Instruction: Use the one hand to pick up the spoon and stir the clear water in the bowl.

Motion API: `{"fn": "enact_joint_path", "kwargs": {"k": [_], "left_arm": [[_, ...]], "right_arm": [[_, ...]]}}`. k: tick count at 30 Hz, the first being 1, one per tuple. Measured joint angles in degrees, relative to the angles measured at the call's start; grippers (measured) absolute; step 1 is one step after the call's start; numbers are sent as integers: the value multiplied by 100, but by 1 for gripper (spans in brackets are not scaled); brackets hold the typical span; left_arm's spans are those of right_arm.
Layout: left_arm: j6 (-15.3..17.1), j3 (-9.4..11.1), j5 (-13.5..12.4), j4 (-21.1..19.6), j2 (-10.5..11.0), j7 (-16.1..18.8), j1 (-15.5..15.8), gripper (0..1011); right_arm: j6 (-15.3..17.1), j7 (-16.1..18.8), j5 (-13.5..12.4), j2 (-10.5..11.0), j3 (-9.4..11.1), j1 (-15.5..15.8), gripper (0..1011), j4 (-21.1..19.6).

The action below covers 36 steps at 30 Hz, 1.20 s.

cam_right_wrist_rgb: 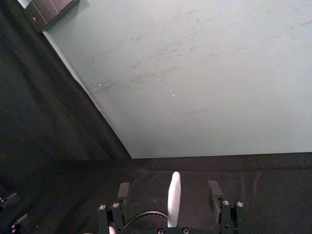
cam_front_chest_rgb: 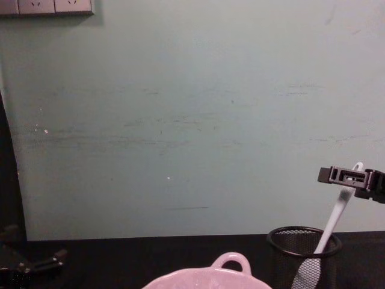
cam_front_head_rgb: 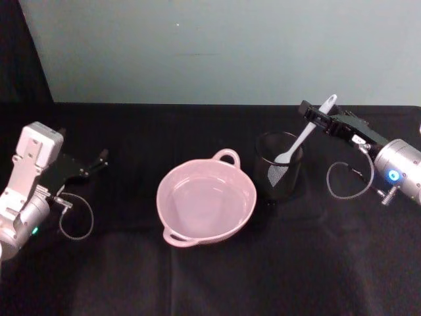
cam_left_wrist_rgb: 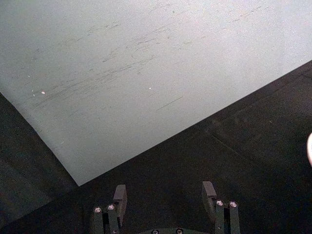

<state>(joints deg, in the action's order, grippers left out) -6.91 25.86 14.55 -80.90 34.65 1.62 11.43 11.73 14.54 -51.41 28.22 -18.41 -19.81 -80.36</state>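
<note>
Entry: the long black flat-sided right gripper (cam_front_head_rgb: 314,116) sits at the far right of the black-clothed table (cam_front_head_rgb: 197,283), raised above it, at the upper handle of the long white spatula-like spoon (cam_front_head_rgb: 304,135). In the right wrist view its two fingers (cam_right_wrist_rgb: 124,191) are spread, and the slim handle rises in the gap between them with clear space on either side, so you have nothing pinched. The spoon stands tilted in the black wire-mesh cylindrical cup (cam_front_head_rgb: 279,181), blade down inside the mesh, with the holed end of the handle leaning to the right between the gripper's fingers. The chest view shows the same: the gripper tip is level with the top of the handle, well above the cup's rim. The cup stands just right of the pale pink glossy bowl (cam_front_head_rgb: 240,217), near it but apart. The bowl sits at the table's centre, one small loop handle on its far rim and another on its near left rim. A faint ring shows inside; you cannot tell for sure that it is a waterline. The left gripper (cam_front_head_rgb: 99,160) is parked at the table's left, well apart from the bowl, its fingers (cam_left_wrist_rgb: 120,194) spread and bare.
</note>
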Motion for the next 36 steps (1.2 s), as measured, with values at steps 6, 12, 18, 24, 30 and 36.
{"fn": "enact_joint_path", "kwargs": {"k": [6,12,18,24,30,36], "left_arm": [[0,0,0,0,0,0,0,1011],[0,0,0,0,0,0,0,1011],[0,0,0,0,0,0,0,1011],[0,0,0,0,0,0,0,1011],[0,0,0,0,0,0,0,1011],[0,0,0,0,0,0,0,1011]], "right_arm": [[0,0,0,1,0,0,1004,-2],[-1,-1,1,3,0,2,911,-4],[-1,-3,0,6,0,4,775,-7],[-1,-5,0,6,0,7,582,-9],[-1,-6,0,6,0,9,378,-12],[-1,-6,0,6,0,9,197,-12]]}}
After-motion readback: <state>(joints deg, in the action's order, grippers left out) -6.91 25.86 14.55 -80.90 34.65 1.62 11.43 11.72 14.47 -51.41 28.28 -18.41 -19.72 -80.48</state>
